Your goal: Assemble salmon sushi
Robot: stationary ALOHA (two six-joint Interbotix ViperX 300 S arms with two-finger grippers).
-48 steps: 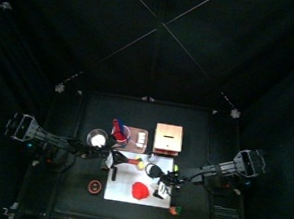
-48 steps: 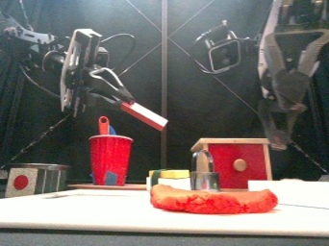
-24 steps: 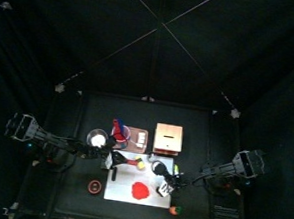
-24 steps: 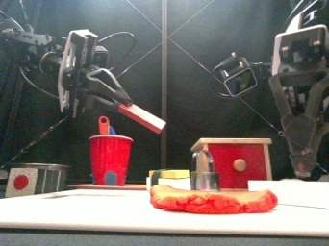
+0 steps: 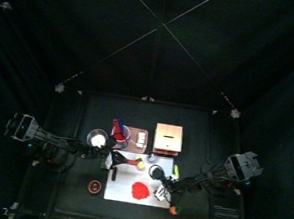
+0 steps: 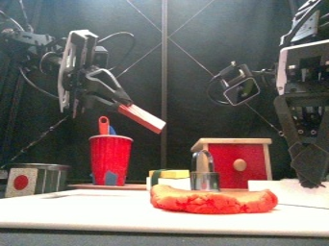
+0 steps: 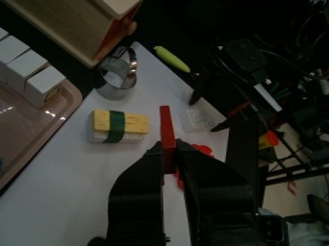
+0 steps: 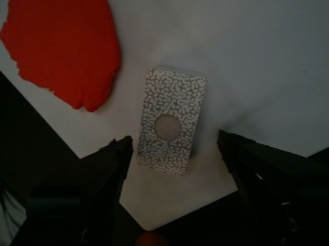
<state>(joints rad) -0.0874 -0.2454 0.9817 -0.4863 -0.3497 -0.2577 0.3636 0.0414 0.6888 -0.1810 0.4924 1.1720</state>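
Note:
A red salmon slice point(image 6: 213, 199) lies on the white board point(image 6: 77, 196); it also shows in the top view point(image 5: 141, 191) and the right wrist view point(image 8: 62, 48). A speckled white rice block point(image 8: 168, 120) with a round dent lies beside it. My right gripper point(image 8: 180, 163) is open and hangs just over the rice block, one jaw on each side; in the front view it point(image 6: 309, 175) is at the far right. My left gripper point(image 7: 171, 163) is shut on a red stick point(image 7: 164, 130), held high at the left.
A yellow block with a green band point(image 7: 119, 126) and a metal cup point(image 7: 118, 82) sit mid-board. Behind stand a red cup point(image 6: 110, 159) and a wooden box with a red front point(image 6: 236, 161). A small tin point(image 6: 26, 180) sits at the far left.
My right gripper has come down and shifted right, toward the table's front edge, over the rice block. The left arm and its stick have not moved.

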